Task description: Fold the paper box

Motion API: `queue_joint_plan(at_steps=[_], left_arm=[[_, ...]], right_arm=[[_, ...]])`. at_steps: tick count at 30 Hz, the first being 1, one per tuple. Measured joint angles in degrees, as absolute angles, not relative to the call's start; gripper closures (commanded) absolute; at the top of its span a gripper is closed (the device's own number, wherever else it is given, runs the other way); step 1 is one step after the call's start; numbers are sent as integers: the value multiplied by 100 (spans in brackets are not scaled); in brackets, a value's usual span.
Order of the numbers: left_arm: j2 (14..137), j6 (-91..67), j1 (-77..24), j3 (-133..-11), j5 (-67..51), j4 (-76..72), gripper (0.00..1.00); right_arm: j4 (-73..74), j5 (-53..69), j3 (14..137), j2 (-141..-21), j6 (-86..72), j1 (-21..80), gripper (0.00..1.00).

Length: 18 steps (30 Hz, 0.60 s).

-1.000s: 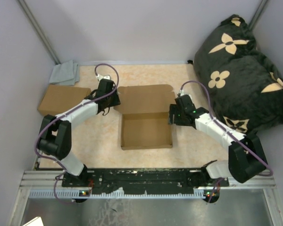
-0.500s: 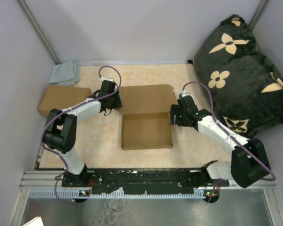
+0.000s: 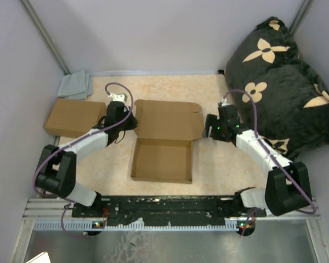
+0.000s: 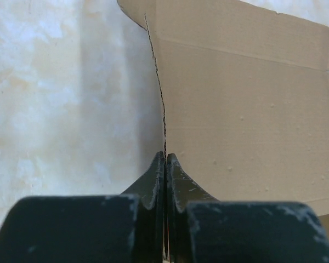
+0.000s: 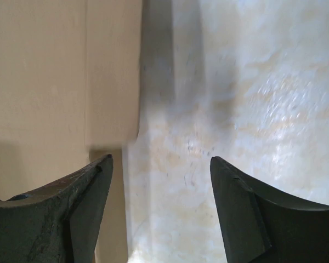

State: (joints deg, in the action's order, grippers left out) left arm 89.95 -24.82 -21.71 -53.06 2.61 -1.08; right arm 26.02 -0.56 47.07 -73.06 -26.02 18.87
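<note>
The paper box (image 3: 162, 160) lies mid-table as a shallow brown tray, its lid panel (image 3: 167, 119) spread open toward the back. My left gripper (image 3: 132, 121) is at the lid's left edge. In the left wrist view its jaws (image 4: 165, 157) are shut on the thin edge of the lid's side flap (image 4: 241, 109), which stands up from between them. My right gripper (image 3: 207, 130) sits at the lid's right edge, open, with bare table between its fingertips (image 5: 160, 163). Its left finger (image 5: 93, 181) overlaps the cardboard edge (image 5: 55, 71).
A second, closed brown cardboard box (image 3: 74, 116) lies at the left, a grey cloth (image 3: 75, 85) behind it. A large black flowered cushion (image 3: 279, 76) fills the back right corner. Grey walls enclose the table, and a metal rail (image 3: 164, 211) runs along the near edge.
My left gripper has shut on the lid's left flap. The box has slid nearer and slightly left, turning a little. My right gripper has moved back to the lid's right edge, still open.
</note>
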Motion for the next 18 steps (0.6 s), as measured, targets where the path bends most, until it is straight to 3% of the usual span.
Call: queue_joint_plan(at_steps=[8,13,18], left_arm=[[7354,-2276,-2169,-3168,-250,-2235,100],[6875,-2226,-2169,-2633,-475,-2998,100],[6477,-2217,-2171,-2292,-513,-3557,100]], right_arm=[[2368,1114,5686,-7911,-2263,1057,28],[2145,2005,5826,-8217,-2137,1072,29],[2235,2106,5826,-8256,-2053,1072,29]])
